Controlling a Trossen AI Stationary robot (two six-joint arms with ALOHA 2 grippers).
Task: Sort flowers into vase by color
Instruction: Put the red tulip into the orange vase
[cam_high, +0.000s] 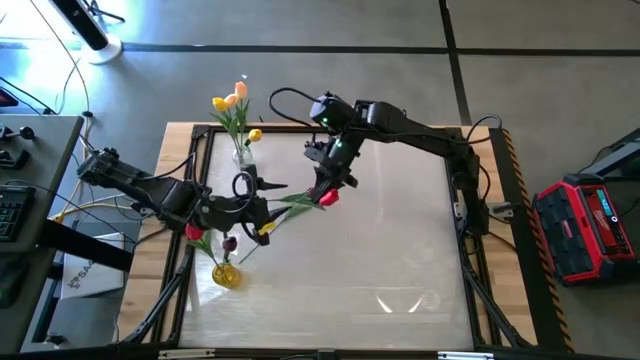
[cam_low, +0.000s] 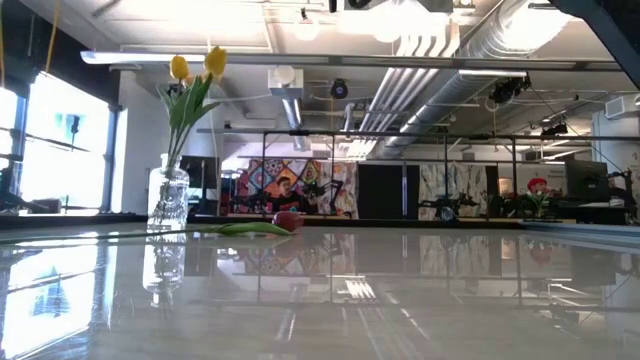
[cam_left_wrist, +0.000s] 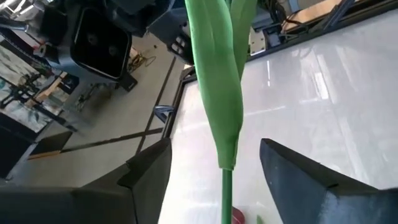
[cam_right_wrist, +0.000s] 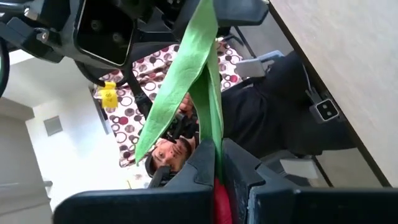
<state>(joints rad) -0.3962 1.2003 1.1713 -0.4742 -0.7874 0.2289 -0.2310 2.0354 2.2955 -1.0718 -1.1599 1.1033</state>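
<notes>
high: overhead, down | low: tabletop-level | wrists: close, share tulip

- Red tulip: red head, green stem and leaves.
- Clear vase: yellow and peach tulips.
- Yellow vase: red and dark maroon heads.
- Counter: glossy pale grey, light wood edge.
- Arms: black.
- Case on floor: red and black.

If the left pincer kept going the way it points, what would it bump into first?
Probably the right pincer, shut on the red tulip whose green stem runs between the left pincer's fingers; depth is unclear.
</notes>
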